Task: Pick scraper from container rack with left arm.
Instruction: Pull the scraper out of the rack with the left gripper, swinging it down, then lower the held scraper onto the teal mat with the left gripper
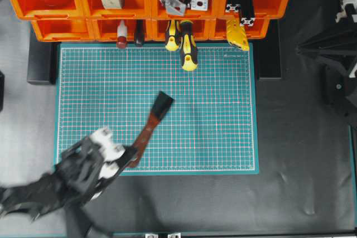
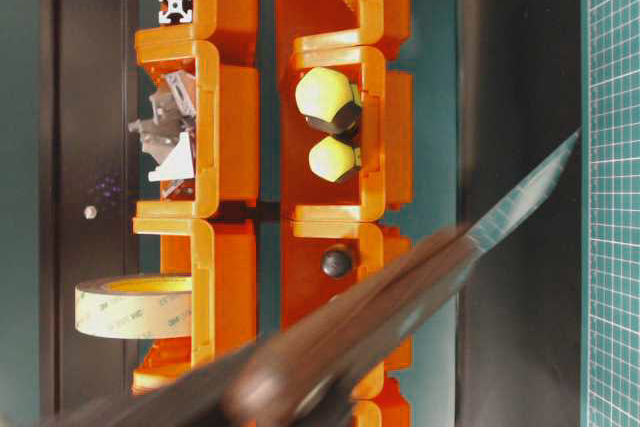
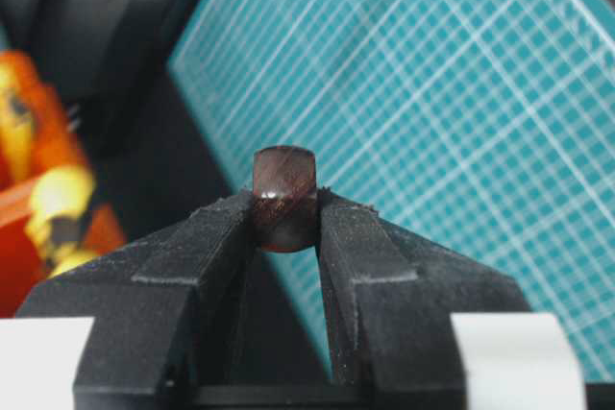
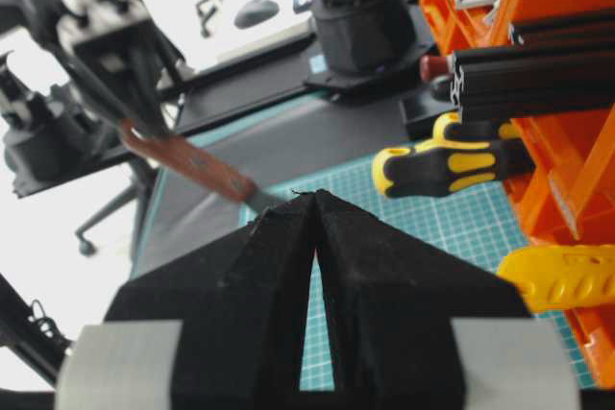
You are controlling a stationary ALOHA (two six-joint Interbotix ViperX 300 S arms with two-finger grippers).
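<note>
Evidently the pick is essentially done: the left end effector (image 1: 129,157) grips the scraper (image 1: 152,125) by its handle, clear of the container rack (image 1: 148,9), above the mat (image 1: 223,137).

Scraper (image 1: 152,125) out of the rack, up over the near-left part of the green cutting mat, handle end clamped between the black fingers (image 3: 216,237) of the left gripper (image 1: 131,157). Reddish-brown wooden handle, flat dark blade flaring to a squared tip, pointing far and right toward the mat's middle. Tilted on a diagonal, blade end raised clear of the mat in the table-level view. Rounded dark wood butt poking up between the pads in the left wrist view. Container rack (image 1: 83,9) along the far edge: two rows of bright orange open-front bins, joined as one wide unit, well apart from the scraper.
</note>
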